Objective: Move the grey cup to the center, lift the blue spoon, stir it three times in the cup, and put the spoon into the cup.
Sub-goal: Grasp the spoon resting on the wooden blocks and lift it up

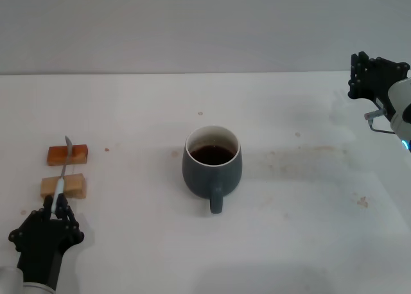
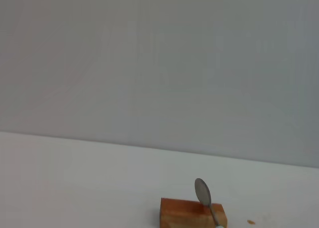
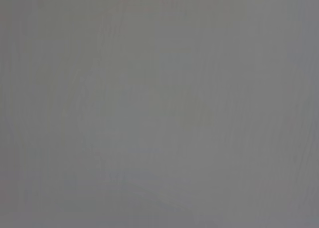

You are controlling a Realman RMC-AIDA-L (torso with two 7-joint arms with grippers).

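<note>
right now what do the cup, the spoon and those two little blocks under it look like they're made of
Grey cup: probably glazed ceramic, with a smooth slate outside, white rim and inner wall.
Blue spoon: the bowl looks like dull grey metal; the pale blue handle could be plastic or coated, hard to tell.
Two blocks: likely wood, going by the orange-tan colour and flat cut faces.
The left gripper is at the handle end.

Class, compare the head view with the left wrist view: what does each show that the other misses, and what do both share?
Only the head view shows the grey cup with dark liquid, the nearer wooden block, the left gripper at the blue spoon handle, and the right gripper at the far right. The left wrist view adds nothing of its own. Both share the spoon's bowl on the farther wooden block, the table and the wall.
</note>
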